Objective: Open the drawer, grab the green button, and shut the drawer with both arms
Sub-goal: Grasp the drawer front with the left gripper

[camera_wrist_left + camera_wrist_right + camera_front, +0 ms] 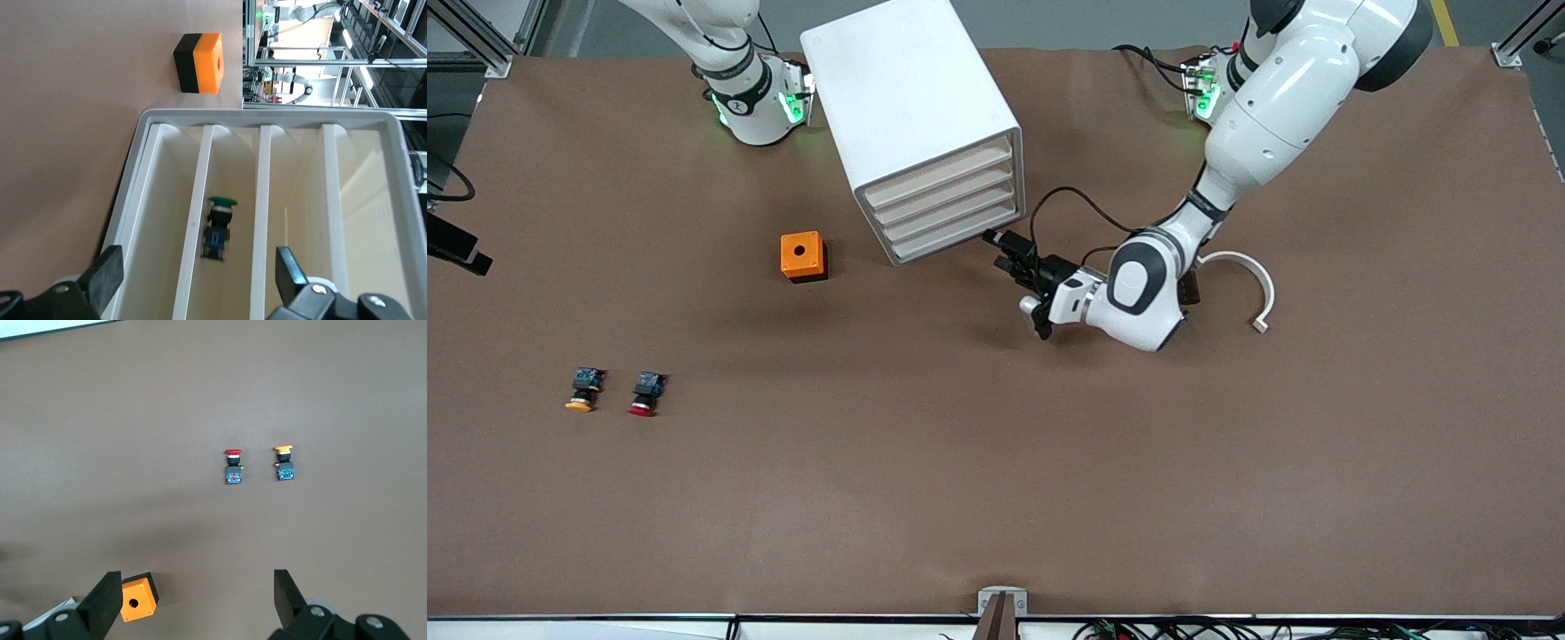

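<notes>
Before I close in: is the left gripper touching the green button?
Apart. The left wrist view shows the left gripper open, its fingers clear of the green button.

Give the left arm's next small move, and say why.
Probably ease the left tool onto the front of the drawer holding the button, second up from the table. It hangs open before the cabinet, whose drawers look shut. The right tool waits open over the table.

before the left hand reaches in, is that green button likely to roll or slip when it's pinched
The green button lies on its side in a drawer of the cabinet. Its round cap might let it rock or turn, though the blocky rear should resist rolling. It looks small and rigid, probably light. The open left hand would likely hold best across the flat body.
</notes>
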`<action>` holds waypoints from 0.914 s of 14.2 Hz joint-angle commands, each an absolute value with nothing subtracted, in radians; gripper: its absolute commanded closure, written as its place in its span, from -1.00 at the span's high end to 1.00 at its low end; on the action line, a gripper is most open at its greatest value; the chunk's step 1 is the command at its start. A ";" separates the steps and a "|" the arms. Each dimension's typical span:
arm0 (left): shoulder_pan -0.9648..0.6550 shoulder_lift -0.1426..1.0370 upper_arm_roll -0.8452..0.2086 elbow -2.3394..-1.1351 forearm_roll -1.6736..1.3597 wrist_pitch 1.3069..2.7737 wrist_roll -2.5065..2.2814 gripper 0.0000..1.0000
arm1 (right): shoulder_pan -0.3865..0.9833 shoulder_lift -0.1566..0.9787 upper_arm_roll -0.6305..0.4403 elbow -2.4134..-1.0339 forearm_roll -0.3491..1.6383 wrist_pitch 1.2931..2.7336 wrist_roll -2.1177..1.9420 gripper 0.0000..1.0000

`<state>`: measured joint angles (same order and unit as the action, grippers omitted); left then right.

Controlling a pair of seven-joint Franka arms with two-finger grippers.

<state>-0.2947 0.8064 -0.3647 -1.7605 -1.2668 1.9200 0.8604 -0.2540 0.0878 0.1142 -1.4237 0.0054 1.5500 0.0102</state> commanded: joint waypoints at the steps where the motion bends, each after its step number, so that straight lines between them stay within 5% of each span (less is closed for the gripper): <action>1: -0.330 0.810 -0.368 -1.767 -1.325 1.959 0.912 1.00 | -0.268 0.081 0.126 -1.417 0.005 1.548 0.012 1.00; 6: -0.344 0.831 -0.368 -1.809 -1.394 1.959 1.061 0.57 | -0.270 0.081 0.126 -1.407 0.006 1.549 0.012 1.00; 13: -0.416 0.851 -0.367 -1.818 -1.506 1.965 1.129 0.48 | -0.267 0.083 0.126 -1.407 0.002 1.551 0.011 1.00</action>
